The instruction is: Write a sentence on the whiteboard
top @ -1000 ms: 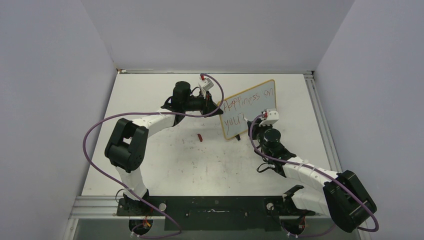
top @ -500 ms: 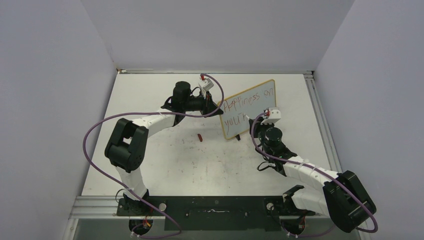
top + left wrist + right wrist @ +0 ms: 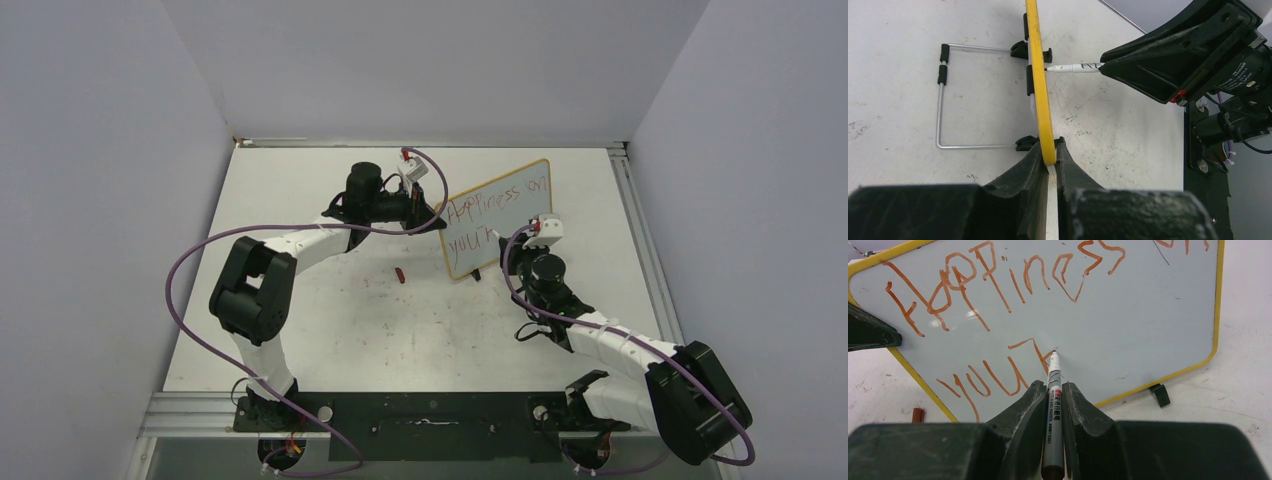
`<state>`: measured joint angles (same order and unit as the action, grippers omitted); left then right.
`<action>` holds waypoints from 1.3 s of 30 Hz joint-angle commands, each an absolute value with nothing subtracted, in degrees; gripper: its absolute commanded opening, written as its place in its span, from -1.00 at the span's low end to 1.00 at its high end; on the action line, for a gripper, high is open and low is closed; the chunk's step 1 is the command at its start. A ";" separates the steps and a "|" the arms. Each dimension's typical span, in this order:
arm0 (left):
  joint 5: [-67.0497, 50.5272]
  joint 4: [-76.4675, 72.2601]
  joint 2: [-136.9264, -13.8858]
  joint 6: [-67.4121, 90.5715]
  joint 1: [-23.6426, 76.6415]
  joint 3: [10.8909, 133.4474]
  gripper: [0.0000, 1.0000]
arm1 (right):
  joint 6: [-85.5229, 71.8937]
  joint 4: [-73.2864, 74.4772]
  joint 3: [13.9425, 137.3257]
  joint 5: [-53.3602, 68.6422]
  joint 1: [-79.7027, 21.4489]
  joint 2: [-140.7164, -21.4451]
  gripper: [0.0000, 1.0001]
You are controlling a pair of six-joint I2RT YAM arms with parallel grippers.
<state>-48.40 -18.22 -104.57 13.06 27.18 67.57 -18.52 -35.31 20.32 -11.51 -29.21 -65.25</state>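
Observation:
The whiteboard (image 3: 505, 212) stands upright on the table, tilted, with a yellowish frame (image 3: 1040, 100). My left gripper (image 3: 436, 222) (image 3: 1048, 150) is shut on its left edge. The sentence (image 3: 998, 285) is in red marker: "Happiness on" on top, "your" partly formed below (image 3: 470, 241). My right gripper (image 3: 500, 243) (image 3: 1053, 388) is shut on a grey and white marker (image 3: 1054, 371). The marker's tip touches the board at the end of the second line, as the left wrist view also shows (image 3: 1075, 67).
A small red marker cap (image 3: 399, 275) (image 3: 918, 415) lies on the table left of the board's lower corner. A wire stand (image 3: 940, 115) and black feet (image 3: 1160, 394) prop the board. Grey walls enclose the table on three sides.
My right gripper has shifted slightly right along the second line, adding a stroke after "you". The left arm and the board have not moved.

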 commanded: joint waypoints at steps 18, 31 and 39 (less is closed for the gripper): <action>-51.41 -7.76 -103.02 7.60 28.56 71.18 -1.00 | -23.67 -38.18 17.40 -0.46 -19.08 -55.65 -0.89; -51.35 -6.94 -103.18 7.21 28.56 71.55 -1.00 | -24.26 -42.83 17.46 2.03 -18.65 -60.90 -0.89; -51.50 -6.86 -103.09 7.20 28.56 71.68 -1.00 | -24.18 -43.87 18.11 0.18 -18.63 -63.81 -0.89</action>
